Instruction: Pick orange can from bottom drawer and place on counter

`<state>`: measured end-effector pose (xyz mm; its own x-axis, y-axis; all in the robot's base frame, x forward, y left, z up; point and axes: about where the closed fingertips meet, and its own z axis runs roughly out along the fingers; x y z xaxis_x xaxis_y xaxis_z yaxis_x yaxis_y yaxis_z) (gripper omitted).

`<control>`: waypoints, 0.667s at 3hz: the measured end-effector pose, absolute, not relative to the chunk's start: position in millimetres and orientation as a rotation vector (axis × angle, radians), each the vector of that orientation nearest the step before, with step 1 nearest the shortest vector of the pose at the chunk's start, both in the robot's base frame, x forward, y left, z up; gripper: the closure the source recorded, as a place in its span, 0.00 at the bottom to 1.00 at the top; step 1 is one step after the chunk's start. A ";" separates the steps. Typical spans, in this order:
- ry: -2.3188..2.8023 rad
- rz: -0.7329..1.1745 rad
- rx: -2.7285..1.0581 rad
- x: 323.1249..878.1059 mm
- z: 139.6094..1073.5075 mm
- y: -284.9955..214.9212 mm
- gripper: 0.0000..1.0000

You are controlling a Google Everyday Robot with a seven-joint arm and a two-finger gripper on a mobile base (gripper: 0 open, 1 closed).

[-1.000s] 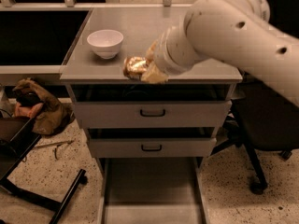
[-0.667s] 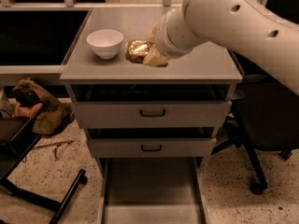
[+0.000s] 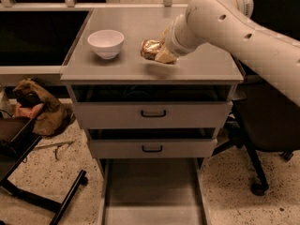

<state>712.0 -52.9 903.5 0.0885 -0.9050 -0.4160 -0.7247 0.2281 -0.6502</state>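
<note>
The orange can (image 3: 150,48) sits at the very tip of the hand (image 3: 158,54), on the hand's left as I look at it, its crinkled golden skin catching the light. The hand is pinching the can, with a pale yellowish finger (image 3: 166,57) showing just under and beside it. Both are over the middle of the desk (image 3: 201,65), a little nearer its front edge than its back. A soft shadow lies on the grey top right beneath them; whether the can's bottom touches the surface or hangs just above it I cannot tell.

The thick white arm (image 3: 234,25) comes in from the upper right and slants down across the desk's right half to the hand.

To the left of the can, apart from it, a white bowl (image 3: 106,42) stands upright on the same desk.

Under the top, the upper drawer (image 3: 153,113) and the middle drawer (image 3: 152,148), each with a dark loop handle, look closed or nearly so. Below them the bottom drawer (image 3: 152,191) stands pulled well out towards me, showing its flat grey floor between low side walls.

On the speckled floor to the left slumps a brown bag (image 3: 40,109), and to the right of the desk stands a dark office chair (image 3: 265,135).
</note>
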 end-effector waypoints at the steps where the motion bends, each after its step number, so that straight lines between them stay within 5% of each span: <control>1: 1.738 -0.203 -1.518 736.7 866.8 -62.2 1.00; 2: 1.744 -0.171 -1.522 743.3 863.2 -57.2 1.00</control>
